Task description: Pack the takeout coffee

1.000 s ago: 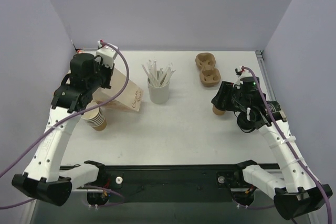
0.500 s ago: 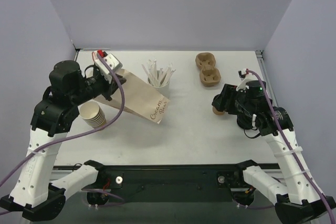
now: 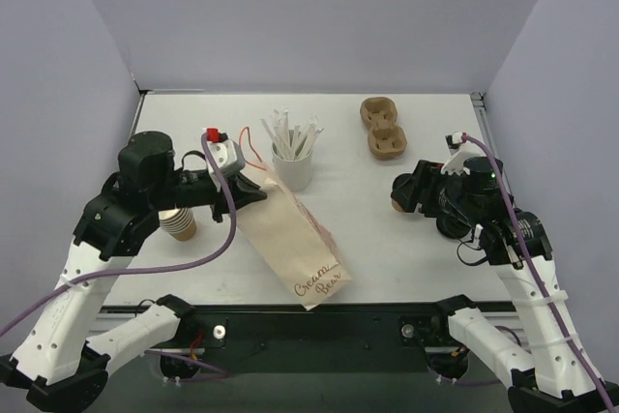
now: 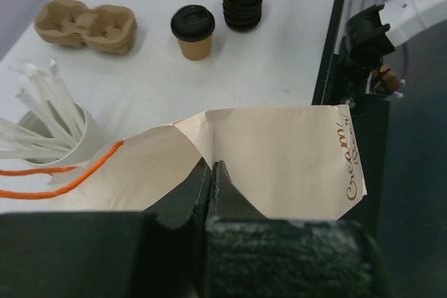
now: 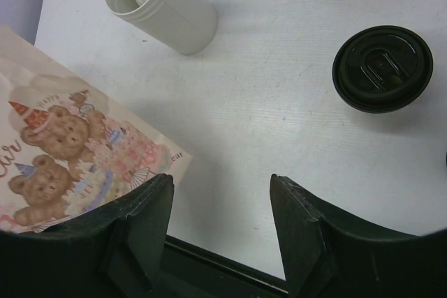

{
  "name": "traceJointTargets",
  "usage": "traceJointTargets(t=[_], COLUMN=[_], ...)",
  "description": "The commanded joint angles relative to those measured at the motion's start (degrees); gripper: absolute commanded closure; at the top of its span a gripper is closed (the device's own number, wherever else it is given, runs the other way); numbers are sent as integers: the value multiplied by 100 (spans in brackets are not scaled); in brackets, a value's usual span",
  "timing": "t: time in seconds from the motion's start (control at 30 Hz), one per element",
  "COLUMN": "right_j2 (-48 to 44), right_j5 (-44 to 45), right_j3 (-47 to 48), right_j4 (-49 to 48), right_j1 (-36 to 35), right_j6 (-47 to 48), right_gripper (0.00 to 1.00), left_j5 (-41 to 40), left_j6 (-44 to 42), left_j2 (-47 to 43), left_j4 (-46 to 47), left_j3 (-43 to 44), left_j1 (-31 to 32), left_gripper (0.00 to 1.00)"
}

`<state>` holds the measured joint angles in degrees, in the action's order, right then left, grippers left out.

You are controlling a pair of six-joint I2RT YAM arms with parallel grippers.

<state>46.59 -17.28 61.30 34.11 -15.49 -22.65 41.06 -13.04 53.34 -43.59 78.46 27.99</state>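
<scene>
Left claw is pinched shut on the top edge of a flat beige paper bag printed with "Cream Bear" lettering, which slants from the grip toward the near edge of the white bench. Right claw stands partly open with nothing between its fingers, hovering high above the bench, short of the takeout coffee, a small brown kraft paper cup with a round black plastic lid. That cup stands upright on the bench's right side, near a stack of loose black lids and apart from the bag. By my reading, the packing has barely begun: the bag is in hand but looks flat (its mouth does not appear spread), and the coffee is not yet gripped. What is left is to open the bag, grasp the cup and lower it inside upright.
</scene>
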Motion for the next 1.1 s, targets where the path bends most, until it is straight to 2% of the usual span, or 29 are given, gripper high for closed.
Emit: traceJointTargets(t=[0.0,0.23,0.4,0.6,0.73,0.83,0.87,0.93,1.07], right_j2=[-10,113,728,1615,2029,2319,2468,2609,3030], right_j5=[-284,-688,-1638,-1586,-1323,-1226,-1182,-1129,-1365], right_j3=[110,75,461,1304,1472,1578,1630,1797,2096], right_j4=[17,-474,-1169,-1196,-1178,-1196,-1187,-1135,-705], right_j1=[-42,-51,-121,-481,-850,-1052,-1088,-1123,-1176], right_j6=[-160,-213,-90,524,745,832,842,894,1114], right_gripper=[42,42,40,36,34,33,33,33,34], left_j5=[289,78,34,-54,-256,-423,-458,-546,-809], left_j6=[65,-322,-787,-1148,-1236,-1254,-1297,-1298,-1201], left_j2=[211,536,756,739,678,564,468,362,28], left_j4=[317,387,123,114,123,105,114,158,482], left_j3=[-85,-156,-234,-586,-709,-849,-893,-1060,-1341], left_j1=[408,1339,1885,2290,2448,2475,2483,2510,2527], left_gripper=[100,100,100,100,100,94,89,75,64])
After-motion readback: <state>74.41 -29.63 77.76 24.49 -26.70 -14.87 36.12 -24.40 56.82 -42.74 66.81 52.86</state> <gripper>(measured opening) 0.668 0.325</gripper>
